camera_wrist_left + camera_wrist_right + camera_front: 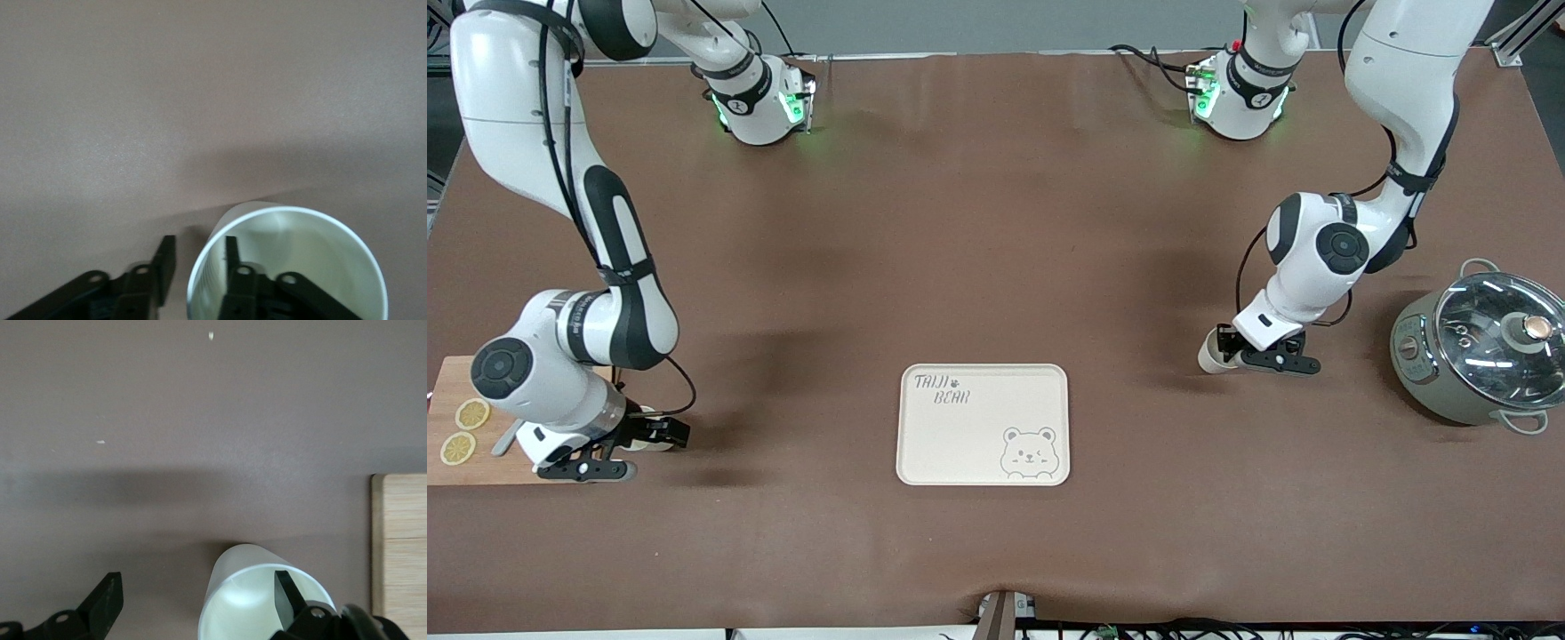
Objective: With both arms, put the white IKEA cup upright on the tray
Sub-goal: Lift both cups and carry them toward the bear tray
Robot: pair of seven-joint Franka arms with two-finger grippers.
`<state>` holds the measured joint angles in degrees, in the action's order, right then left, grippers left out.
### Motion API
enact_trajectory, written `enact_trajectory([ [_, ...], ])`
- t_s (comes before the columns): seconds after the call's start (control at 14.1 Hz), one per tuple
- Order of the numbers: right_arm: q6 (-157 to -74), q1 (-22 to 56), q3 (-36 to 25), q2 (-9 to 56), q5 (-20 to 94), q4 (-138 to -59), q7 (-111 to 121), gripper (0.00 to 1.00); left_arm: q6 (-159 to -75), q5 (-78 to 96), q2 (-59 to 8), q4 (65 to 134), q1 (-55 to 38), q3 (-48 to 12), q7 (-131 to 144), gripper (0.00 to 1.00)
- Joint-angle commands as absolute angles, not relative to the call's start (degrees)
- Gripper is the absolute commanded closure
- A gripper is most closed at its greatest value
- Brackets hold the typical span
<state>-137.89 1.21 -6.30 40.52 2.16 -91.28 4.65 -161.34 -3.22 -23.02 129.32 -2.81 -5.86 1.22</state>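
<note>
Toward the left arm's end of the tabletop [996, 222], the left gripper [1232, 352] is low over the brown surface with its jaws spread around the rim of a white cup [1211, 357]. The left wrist view shows one finger [241, 283] reaching inside the cup's [287, 267] open mouth and the other finger [163, 263] outside the wall, with a gap between that finger and the cup. Whether the cup stands or lies on its side cannot be told for sure. A grey-green pot with a glass lid [1480, 356] sits beside this gripper, closer to the table's end.

At the right arm's end, the right gripper [640, 436] is also low over the tabletop, jaws wide apart, around a second white cup [645, 443]. In the right wrist view one finger [288, 599] is inside the cup's [257, 603] mouth and the other [105, 603] stands well clear of it. A wooden cutting board [449, 444] with two lemon slices [464, 431] lies next to this gripper.

Between the two grippers, nearer the front camera than the left gripper, the cream tray [960, 444] with its bear drawing lies flat with nothing on it; neither cup touches it.
</note>
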Motion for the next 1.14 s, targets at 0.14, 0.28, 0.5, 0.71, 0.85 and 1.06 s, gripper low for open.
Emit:
enact_trajectory([
  [0.14,-137.29,1.58,-6.06,41.84,2.64,-90.79,4.22,0.19,-160.59,-4.57,-22.15,125.44,-2.72,-6.42,3.16,1.0],
  [0.28,-137.28,1.84,-6.06,42.01,2.64,-90.79,4.13,0.42,-155.86,-4.14,-22.59,120.88,-3.25,-6.59,3.16,1.0],
  [0.5,-137.37,2.02,-6.06,42.01,2.46,-90.62,4.48,0.78,-139.55,-3.78,-26.35,105.88,-7.98,-6.59,9.2,1.0],
  [0.71,-137.37,2.2,-6.06,41.57,2.2,-90.18,4.31,1.0,-121.07,-4.57,-36.26,84.18,-14.74,-6.42,20.35,1.0],
  [0.85,-137.37,2.46,-6.06,41.4,2.29,-89.48,4.39,1.0,-119.27,-4.4,-39.71,78.5,-17.48,-5.98,25.55,1.0],
  [1.06,-137.29,4.56,-5.8,40.52,2.63,-88.24,4.31,1.0,-121.19,-4.22,-43.84,73.85,-20.46,-5.98,30.91,1.0],
])
